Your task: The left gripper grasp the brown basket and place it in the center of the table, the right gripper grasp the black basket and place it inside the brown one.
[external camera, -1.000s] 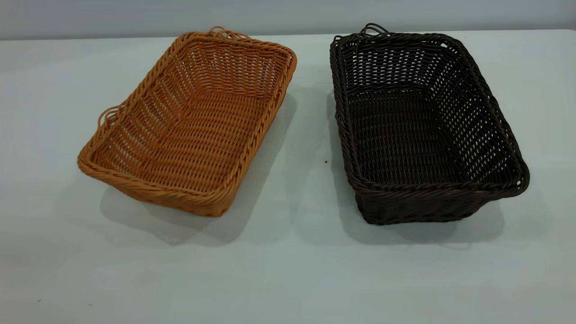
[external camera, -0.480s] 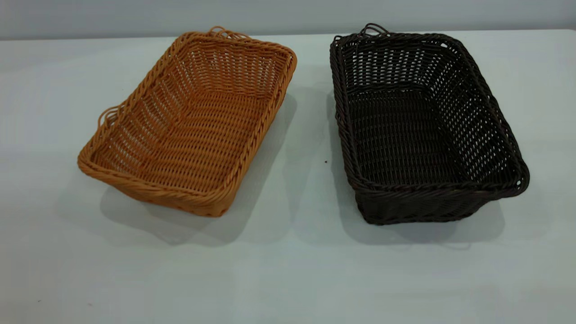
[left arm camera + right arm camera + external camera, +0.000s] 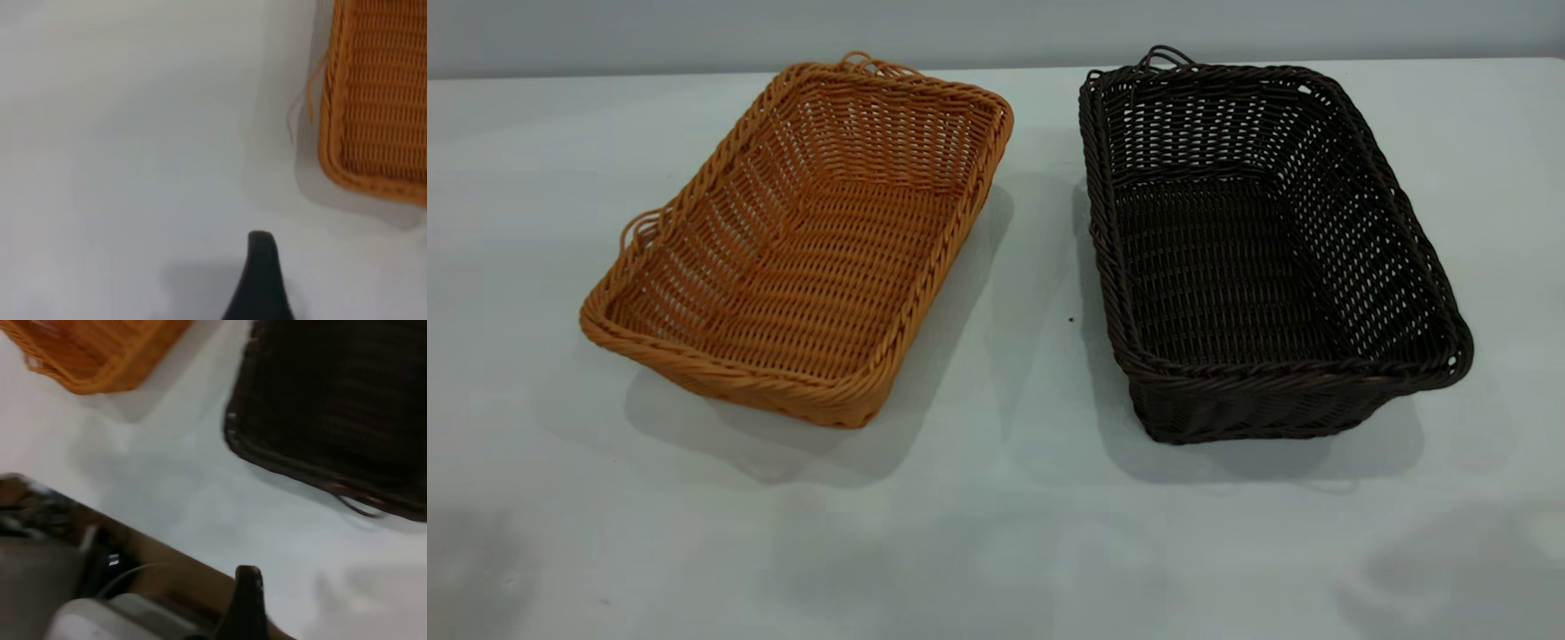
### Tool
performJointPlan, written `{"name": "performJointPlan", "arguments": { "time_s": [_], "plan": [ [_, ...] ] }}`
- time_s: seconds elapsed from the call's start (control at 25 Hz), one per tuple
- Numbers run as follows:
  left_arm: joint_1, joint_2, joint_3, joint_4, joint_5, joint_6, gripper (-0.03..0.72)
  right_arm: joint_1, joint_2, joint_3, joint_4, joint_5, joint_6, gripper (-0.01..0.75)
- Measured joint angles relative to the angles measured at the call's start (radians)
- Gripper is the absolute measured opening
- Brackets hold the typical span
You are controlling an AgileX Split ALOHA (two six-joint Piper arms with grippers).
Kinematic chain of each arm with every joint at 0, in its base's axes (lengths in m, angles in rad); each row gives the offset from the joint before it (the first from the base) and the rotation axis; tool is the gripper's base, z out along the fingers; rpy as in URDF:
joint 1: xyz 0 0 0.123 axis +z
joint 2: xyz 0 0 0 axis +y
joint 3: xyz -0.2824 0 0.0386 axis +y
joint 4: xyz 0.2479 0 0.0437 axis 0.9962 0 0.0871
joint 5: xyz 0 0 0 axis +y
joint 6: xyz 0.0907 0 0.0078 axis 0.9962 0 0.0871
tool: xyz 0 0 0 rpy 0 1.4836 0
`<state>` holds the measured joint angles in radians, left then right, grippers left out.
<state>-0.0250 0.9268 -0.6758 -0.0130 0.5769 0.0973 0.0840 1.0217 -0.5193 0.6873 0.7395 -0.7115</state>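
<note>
The brown basket (image 3: 805,240) is sitting on the white table (image 3: 996,533) left of centre, turned at an angle so one long side runs diagonally. The black basket (image 3: 1263,249) is standing to its right, squarer to the table edge, with a strip of bare tabletop between the two; they are not touching. Both are empty and upright.

Step in hand, as judged: the left arm's approach to the brown basket, with no grasp begun. Neither arm is showing in the exterior view.

To do this step well, the left gripper (image 3: 261,277) should be closing on the braided rim (image 3: 331,120) with one finger inside the wall and one outside, since the thin loop handle (image 3: 308,100) looks too flimsy to carry the basket level. Because the basket is lying skewed, the wrist should be turning to meet the rim square-on. A grip near the middle of a side would be limiting tilt during the slide or lift to centre, and squaring the basket there would be easing the later nesting.

End effectors: in the left wrist view only one dark finger is showing, hanging over bare table, near the brown basket's corner but apart from it, touching and holding nothing. Whether its fingers are spread or closed cannot be told. In the right wrist view the right gripper (image 3: 245,603) is likewise showing a single finger by the table's edge, well apart from the black basket's rim (image 3: 293,463); its opening cannot be told either, and it is holding nothing.
</note>
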Motion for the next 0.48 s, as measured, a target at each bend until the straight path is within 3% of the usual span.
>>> {"name": "performJointPlan", "arguments": {
  "time_s": [0.08, 0.24, 0.36, 0.48],
  "plan": [
    [0.000, 0.089, -0.035, 0.000, -0.035, 0.000, 0.557, 0.045, 0.097, -0.014, 0.053, -0.042, -0.032, 0.596],
    [0.000, 0.253, -0.106, 0.000, -0.070, 0.002, 0.557, 0.220, 0.284, -0.048, 0.082, -0.164, 0.004, 0.593],
    [0.000, 0.345, -0.151, 0.000, -0.085, 0.015, 0.557, 0.324, 0.415, -0.088, 0.092, -0.237, 0.132, 0.593],
    [0.000, 0.404, -0.177, 0.000, -0.109, 0.019, 0.559, 0.352, 0.539, -0.119, 0.113, -0.257, 0.339, 0.593]
  ]
}}
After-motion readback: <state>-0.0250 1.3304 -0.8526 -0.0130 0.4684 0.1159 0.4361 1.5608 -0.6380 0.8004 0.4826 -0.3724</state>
